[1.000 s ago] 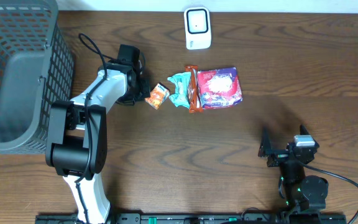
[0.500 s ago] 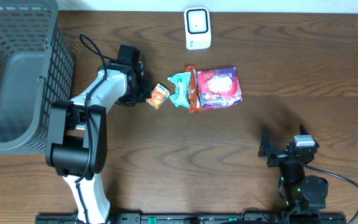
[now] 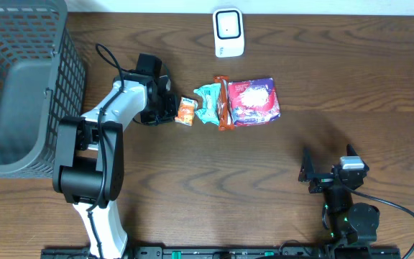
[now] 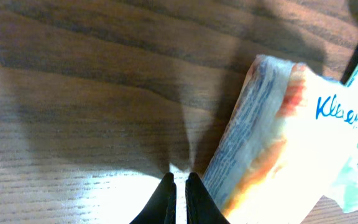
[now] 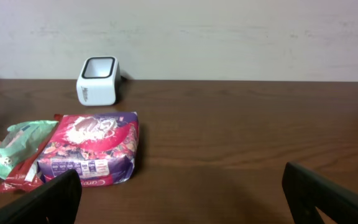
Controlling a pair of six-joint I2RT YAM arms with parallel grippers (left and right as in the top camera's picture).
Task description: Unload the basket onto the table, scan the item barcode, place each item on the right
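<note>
**Grippers: 2.**
- Left gripper [image 3: 172, 111]: pincer closed tight with nothing between the tips. In the left wrist view its fingers [image 4: 166, 198] press together low over the wood, just beside the lower left edge of the tissue pack.
- Right gripper [image 3: 309, 173]: at 4 o'clock on the table [image 3: 351, 86], well apart from the goods. Its pincer is spread wide and holds nothing, and the right wrist view shows one finger at each lower corner.

**Scanner: 1.** White scanner [image 3: 228, 32] with a dark window, at 12 o'clock by the far edge, standing apart from the goods.

**Packaged goods: 4**, in a row just below the scanner, running from 9 to 3 o'clock.
- Tissue pack [image 3: 186, 111]: 1. Small and orange-and-white, with blue lettering visible in the left wrist view. It lies on the wood at the 9 o'clock end, at 3 o'clock of the left gripper.
- Teal packet [image 3: 208, 103]: 1. Next to the tissue pack.
- Red bar wrapper [image 3: 224, 108]: 1. Lies between the teal packet and the purple bag.
- Purple bag [image 3: 254, 101]: 1. The largest of the four, at the 3 o'clock end.

**Basket: 1.** Grey mesh basket [image 3: 70, 65], at 10 o'clock.
</note>
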